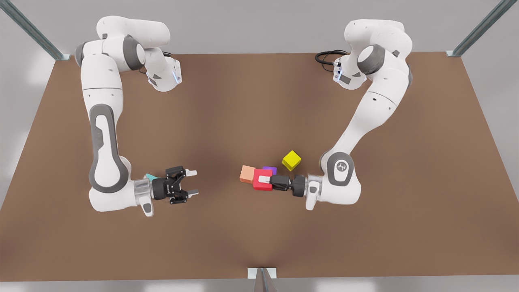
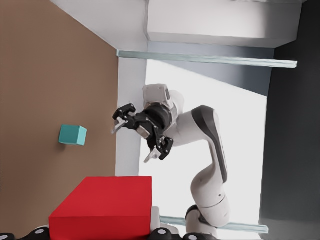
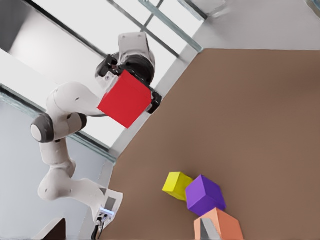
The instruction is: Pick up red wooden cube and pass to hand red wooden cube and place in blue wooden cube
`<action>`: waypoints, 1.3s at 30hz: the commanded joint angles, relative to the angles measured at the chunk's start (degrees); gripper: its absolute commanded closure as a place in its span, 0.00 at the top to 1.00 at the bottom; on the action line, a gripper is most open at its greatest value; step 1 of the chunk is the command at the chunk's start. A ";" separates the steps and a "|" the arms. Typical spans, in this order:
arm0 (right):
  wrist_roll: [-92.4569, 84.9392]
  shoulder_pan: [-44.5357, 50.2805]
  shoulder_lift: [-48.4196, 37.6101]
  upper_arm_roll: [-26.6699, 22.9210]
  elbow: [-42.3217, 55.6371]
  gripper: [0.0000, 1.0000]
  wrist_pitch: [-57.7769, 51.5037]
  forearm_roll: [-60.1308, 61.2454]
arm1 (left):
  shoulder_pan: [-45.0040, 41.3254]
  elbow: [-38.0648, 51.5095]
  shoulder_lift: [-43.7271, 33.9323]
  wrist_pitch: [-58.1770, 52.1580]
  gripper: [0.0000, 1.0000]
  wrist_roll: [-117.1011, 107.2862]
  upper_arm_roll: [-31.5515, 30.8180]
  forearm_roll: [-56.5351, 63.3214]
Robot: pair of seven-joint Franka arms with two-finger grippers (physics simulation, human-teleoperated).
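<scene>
We see our left gripper (image 1: 265,182) with jaws clamped on the red wooden cube (image 1: 261,179) above the surface (image 1: 227,113), facing the hand (image 1: 194,182), whose jaws gape empty; no writing reads.

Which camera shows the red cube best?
The right wrist view: the red cube shows whole and unblocked. The left wrist view has it close but partly cut off; in the front view the left gripper covers part of it.

Red wooden cube (image 1: 262,179) between hand (image 1: 194,182) — orange cube (image 1: 247,174) beside.
</scene>
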 commanded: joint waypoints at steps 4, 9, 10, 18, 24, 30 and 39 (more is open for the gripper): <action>-43.32 0.38 2.47 2.45 -0.14 1.00 0.32 3.82 | -0.11 0.14 1.36 5.86 0.60 -13.02 -0.07 -1.93; -34.71 2.05 5.02 2.72 2.41 1.00 1.99 6.46 | -0.11 -0.03 1.45 5.78 0.60 -11.09 -0.16 -2.01; -33.73 2.32 5.29 2.72 2.85 1.00 3.66 7.16 | -0.11 -0.12 1.45 5.78 0.60 -10.73 -0.16 -2.01; -33.73 6.09 7.66 2.89 5.22 1.00 14.30 13.58 | -2.22 -0.12 1.45 5.86 0.60 -7.83 -0.34 -2.01; -31.54 6.98 8.28 5.44 6.19 1.00 14.91 15.25 | -2.22 -0.12 1.63 5.78 0.61 -7.66 -0.34 -2.01; -32.50 7.68 8.10 6.23 5.22 1.00 14.30 15.16 | -2.75 -0.03 1.98 5.95 0.60 -7.39 -0.25 -1.93; -32.77 8.12 7.84 7.03 4.08 1.00 13.86 14.90 | -3.36 0.23 2.42 6.83 0.60 -6.60 -0.16 -1.93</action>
